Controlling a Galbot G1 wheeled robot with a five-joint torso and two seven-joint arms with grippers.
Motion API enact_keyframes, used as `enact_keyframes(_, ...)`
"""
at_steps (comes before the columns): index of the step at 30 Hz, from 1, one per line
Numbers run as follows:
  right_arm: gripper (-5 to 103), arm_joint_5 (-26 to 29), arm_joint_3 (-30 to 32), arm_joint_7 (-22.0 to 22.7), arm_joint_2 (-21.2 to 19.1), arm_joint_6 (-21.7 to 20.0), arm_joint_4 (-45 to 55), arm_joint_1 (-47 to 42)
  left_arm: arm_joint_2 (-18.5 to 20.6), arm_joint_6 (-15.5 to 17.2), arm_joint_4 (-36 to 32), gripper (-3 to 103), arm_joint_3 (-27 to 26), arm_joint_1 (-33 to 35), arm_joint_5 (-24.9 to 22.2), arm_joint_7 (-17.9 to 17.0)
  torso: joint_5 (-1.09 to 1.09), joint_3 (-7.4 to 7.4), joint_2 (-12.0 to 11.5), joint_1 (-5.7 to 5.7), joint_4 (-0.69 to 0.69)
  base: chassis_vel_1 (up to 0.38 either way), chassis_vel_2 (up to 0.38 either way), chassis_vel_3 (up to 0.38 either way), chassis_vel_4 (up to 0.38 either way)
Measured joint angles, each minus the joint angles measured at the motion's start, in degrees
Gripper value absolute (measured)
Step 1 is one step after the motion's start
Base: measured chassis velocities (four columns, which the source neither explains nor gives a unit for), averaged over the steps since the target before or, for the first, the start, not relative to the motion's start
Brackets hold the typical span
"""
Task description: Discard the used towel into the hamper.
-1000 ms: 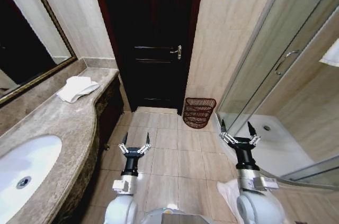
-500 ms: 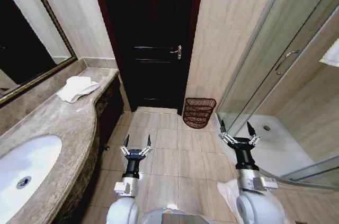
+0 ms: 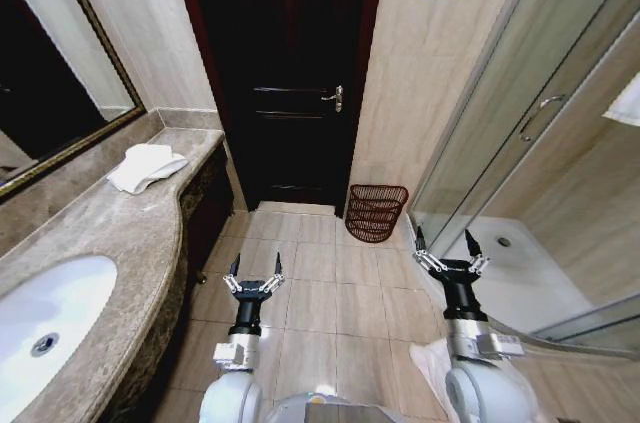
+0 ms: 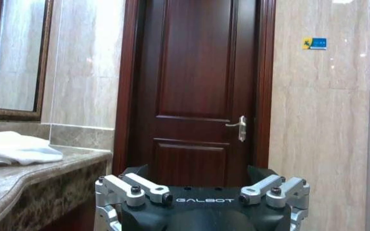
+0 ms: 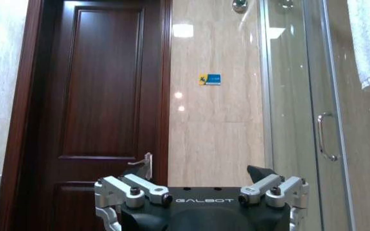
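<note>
A crumpled white towel lies on the marble counter at the far left, near the wall; the left wrist view shows the towel on the counter's end. The hamper, a dark reddish-brown woven basket, stands on the floor against the tiled wall, right of the door. My left gripper hangs open above the floor tiles beside the counter front, holding nothing. My right gripper is open too, low on the right by the shower's edge, nearer the hamper.
A dark wooden door stands closed straight ahead. The marble counter with a white sink runs along the left under a mirror. A glass shower enclosure fills the right. Tiled floor lies between.
The left gripper dipped slightly half a second ago and is back where it was. Nothing else has moved.
</note>
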Motion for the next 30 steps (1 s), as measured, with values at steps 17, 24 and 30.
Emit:
enact_keyframes(17, 100, 0.01, 0.0, -0.1, -0.07, 0.29, -0.51, -0.16, 0.01, 0.01, 1.27, 99, 0.51, -0.48, -0.21, -1.19, -0.01, 0.0, 0.0, 0.0, 0.0, -0.078, 0.079, 0.079, -0.087)
enact_keyframes(24, 100, 0.01, -0.16, -0.16, -0.05, 0.33, -1.08, 0.16, 0.0, 0.01, 1.97, 99, 0.67, -0.76, -0.15, -1.42, -0.01, 0.01, 0.0, 0.01, 0.0, -0.189, 0.196, 0.194, -0.183)
enact_keyframes(30, 100, -0.01, -0.27, -0.16, -0.07, 0.46, -1.8, 0.65, 0.0, 0.02, 2.37, 99, 0.57, -1.2, -0.1, -1.88, 0.02, 0.01, 0.0, 0.01, 0.01, -0.196, 0.184, 0.186, -0.186)
